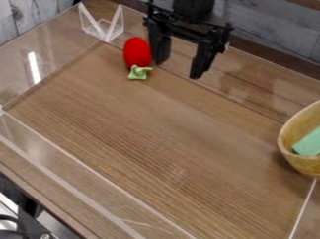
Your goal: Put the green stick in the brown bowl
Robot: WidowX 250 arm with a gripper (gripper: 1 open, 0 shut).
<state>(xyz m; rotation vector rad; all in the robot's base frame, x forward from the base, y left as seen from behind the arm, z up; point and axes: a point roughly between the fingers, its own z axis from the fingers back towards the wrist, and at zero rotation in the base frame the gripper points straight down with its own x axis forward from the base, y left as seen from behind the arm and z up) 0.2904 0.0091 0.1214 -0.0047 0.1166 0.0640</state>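
Note:
The brown bowl (pixel 308 137) sits at the right edge of the wooden table, partly cut off by the frame. Inside it lies the green stick (pixel 313 140), a pale mint bar resting against the lighter inner wall. My gripper (pixel 178 61) hangs at the back of the table, far left of the bowl, pointing down. Its two black fingers (pixel 204 60) stand apart with nothing between them, so it is open.
A red strawberry toy (pixel 138 54) with a small green leafy bit lies just left of the gripper. A clear plastic wall (pixel 46 63) runs around the table, with a folded clear piece (pixel 100 21) at the back left.

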